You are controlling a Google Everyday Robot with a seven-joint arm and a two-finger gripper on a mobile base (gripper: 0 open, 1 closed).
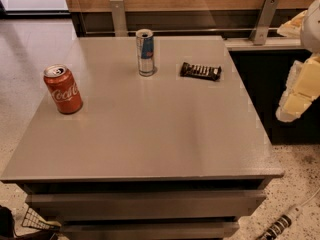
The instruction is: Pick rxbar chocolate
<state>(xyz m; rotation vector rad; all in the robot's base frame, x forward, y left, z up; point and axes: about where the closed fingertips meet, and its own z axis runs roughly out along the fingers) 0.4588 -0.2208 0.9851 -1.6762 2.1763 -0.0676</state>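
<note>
The rxbar chocolate (200, 71) is a flat dark bar with white lettering. It lies on the grey table (150, 134), at the back right, to the right of the slim blue-and-silver can (145, 52). My gripper (298, 91) shows as pale cream-coloured parts at the right edge of the view. It hangs beyond the table's right side, well to the right of the bar and clear of it. It holds nothing that I can see.
A red Coca-Cola can (63, 89) stands upright at the table's left. A wooden wall panel with metal brackets (119, 15) runs behind the table. A dark cabinet (265, 84) stands to the right. Speckled floor lies around the table.
</note>
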